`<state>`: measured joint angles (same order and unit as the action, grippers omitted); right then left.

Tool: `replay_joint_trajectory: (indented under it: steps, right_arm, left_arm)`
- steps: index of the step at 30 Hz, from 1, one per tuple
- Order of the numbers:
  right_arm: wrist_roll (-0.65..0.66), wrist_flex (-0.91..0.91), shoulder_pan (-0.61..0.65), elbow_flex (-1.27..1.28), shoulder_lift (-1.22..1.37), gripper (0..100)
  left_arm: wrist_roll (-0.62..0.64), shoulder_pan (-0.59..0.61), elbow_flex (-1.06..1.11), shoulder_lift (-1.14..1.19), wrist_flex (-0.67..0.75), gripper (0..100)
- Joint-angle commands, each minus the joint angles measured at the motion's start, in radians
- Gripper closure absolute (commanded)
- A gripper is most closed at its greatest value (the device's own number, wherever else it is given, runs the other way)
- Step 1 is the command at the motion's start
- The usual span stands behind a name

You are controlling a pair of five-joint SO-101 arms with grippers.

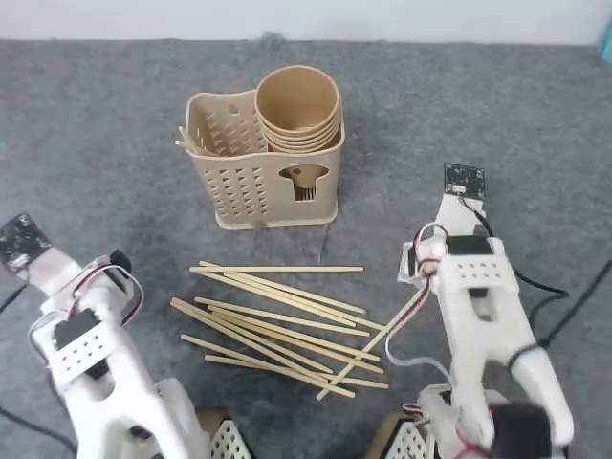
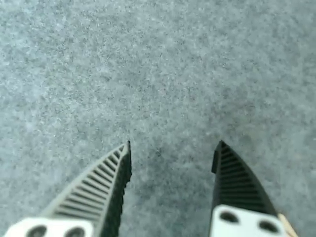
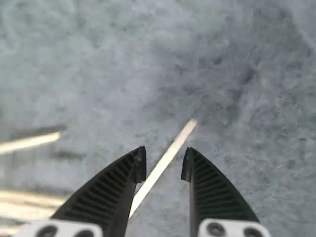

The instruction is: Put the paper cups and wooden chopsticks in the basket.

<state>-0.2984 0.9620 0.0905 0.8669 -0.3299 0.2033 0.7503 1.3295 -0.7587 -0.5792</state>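
Cups (image 1: 298, 105) nested in basket (image 1: 258, 186): count indeterminate. Chopstick (image 3: 180, 138) near end hidden behind right gripper (image 3: 165, 149) finger. Other chopsticks (image 3: 29, 142) cut by edge.

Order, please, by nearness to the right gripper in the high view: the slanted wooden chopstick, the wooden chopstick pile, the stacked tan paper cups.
1. Slanted wooden chopstick, at the right gripper.
2. Wooden chopstick pile, mid-table.
3. Stacked tan paper cups, rear.
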Motion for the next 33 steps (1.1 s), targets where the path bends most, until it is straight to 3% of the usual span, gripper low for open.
replay_joint_trajectory:
  steps: [1, 10, 15, 23, 33]
  right_arm:
    - [-0.083, -0.025, -0.050, -0.115, 0.105, 86.2]
    - [-0.092, -0.018, -0.056, -0.282, 0.374, 86.8]
    - [-0.089, 0.031, -0.058, -0.288, 0.403, 99.1]
    - [-0.087, 0.159, -0.067, -0.310, 0.305, 99.1]
    - [-0.086, 0.171, -0.150, -0.310, 0.081, 99.1]
  left_arm:
    - [0.008, -0.002, -0.002, -0.003, 0.026, 74]
    - [0.008, -0.002, -0.002, -0.003, 0.026, 74]
    - [0.008, -0.002, -0.002, -0.003, 0.026, 74]
    - [0.008, -0.002, -0.002, -0.003, 0.026, 74]
    - [0.006, -0.002, -0.002, -0.003, 0.026, 74]
